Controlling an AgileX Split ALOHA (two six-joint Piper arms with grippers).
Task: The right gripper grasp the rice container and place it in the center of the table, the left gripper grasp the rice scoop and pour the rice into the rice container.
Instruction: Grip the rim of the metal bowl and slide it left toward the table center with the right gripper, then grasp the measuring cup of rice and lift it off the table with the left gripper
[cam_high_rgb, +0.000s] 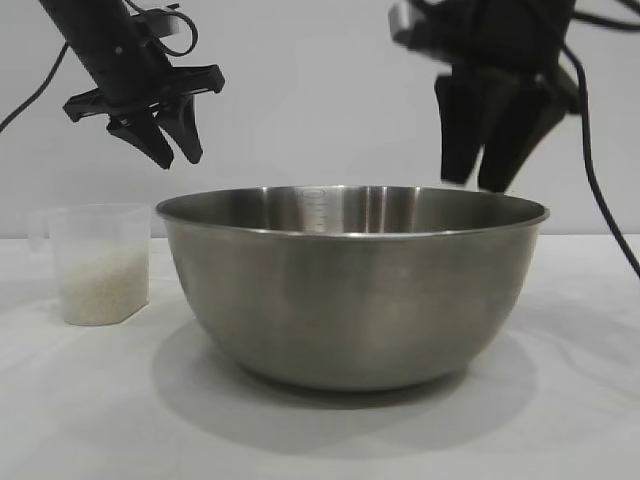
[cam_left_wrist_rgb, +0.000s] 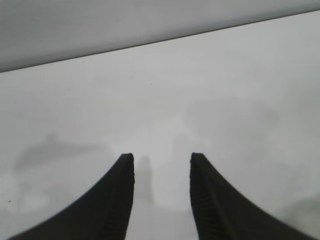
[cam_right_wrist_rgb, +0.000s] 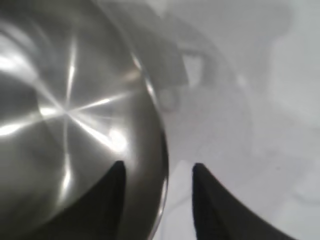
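A white cloth covers the bench (cam_high_rgb: 580, 400), with a plain pale wall behind. The rice container (cam_high_rgb: 350, 290) stands mid-bench; the rice scoop (cam_high_rgb: 100, 262), holding rice (cam_high_rgb: 103, 285), stands just beside it. The right claw (cam_high_rgb: 480, 178) hangs above the container's rim, fingers spread and empty. The left claw (cam_high_rgb: 172, 145) hovers above the scoop, angled down, fingers parted on nothing.
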